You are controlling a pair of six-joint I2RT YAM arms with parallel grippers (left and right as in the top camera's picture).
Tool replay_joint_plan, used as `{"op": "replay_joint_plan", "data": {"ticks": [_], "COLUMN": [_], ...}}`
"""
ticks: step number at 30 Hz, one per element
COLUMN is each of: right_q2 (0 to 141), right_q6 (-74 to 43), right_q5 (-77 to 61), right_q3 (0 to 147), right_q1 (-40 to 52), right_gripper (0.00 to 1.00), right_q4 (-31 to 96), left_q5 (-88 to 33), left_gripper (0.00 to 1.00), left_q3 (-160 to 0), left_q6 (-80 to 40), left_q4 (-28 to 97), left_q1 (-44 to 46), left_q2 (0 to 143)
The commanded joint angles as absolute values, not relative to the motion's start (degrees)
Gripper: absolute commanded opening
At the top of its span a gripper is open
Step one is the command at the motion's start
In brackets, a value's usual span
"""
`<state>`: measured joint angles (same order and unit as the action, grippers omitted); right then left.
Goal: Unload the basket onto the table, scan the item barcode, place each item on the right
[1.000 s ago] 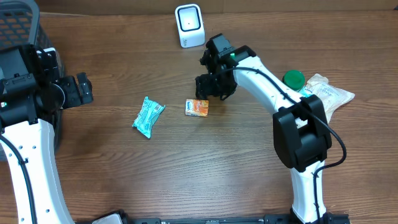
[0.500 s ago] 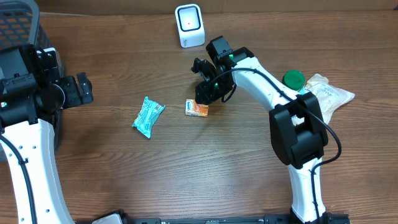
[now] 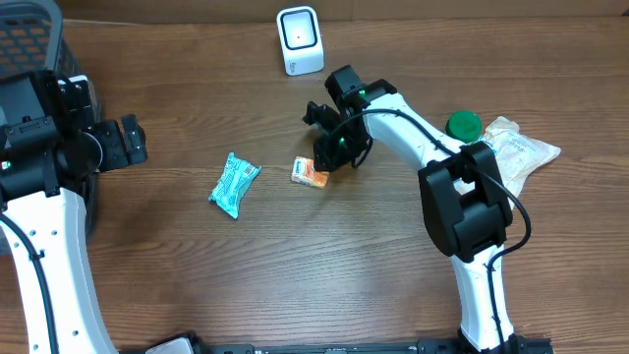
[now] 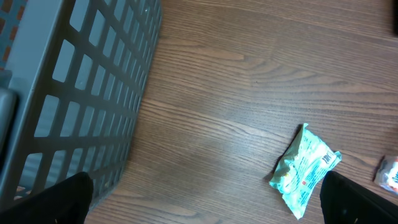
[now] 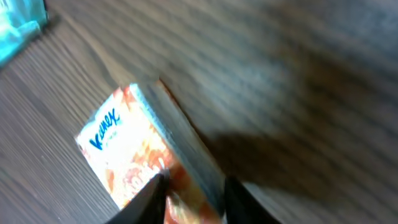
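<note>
Right tool (image 3: 330, 159) lowered onto tissue pack (image 3: 309, 174), fingers (image 5: 151, 198) straddling its edge

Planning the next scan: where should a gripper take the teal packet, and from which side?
Pinch the teal packet across its narrow middle, coming straight down. It lies flat on the table, long axis slanted, with bare wood along both long edges, so jaws should fit there; the flat crimped ends probably offer less to hold.

right hand (image 3: 325, 159) over orange packet (image 3: 309, 173), seemingly touching; teal pouch (image 3: 234, 184) left; scanner (image 3: 300, 40) beyond.
</note>
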<state>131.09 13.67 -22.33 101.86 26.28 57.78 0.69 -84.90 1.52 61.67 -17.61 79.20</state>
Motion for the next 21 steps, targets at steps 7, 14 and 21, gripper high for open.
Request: {"op": "replay_joint_plan", "data": {"ticks": [7,14,21], "right_q2": [131.92,131.92,131.92], "right_q6": [13.50,0.93,-3.68], "right_q5": [-25.45,-19.09,-19.77], "right_q3": [101.45,101.54,101.51], "right_q1": [25.80,24.82,24.03], "right_gripper": [0.28,0.42,0.41], "right_q4": [61.25,61.21,62.48], "left_q5": [0.19,0.19,0.19], "left_gripper": [0.99,1.00,1.00], "left_q3": [-85.23,-85.23,-85.23], "left_q6": [2.15,2.15,2.15], "left_q4": [61.49,61.49,61.49], "left_q1": [-17.23,-17.23,-17.23], "left_q2": [79.40,79.40,79.40]}}
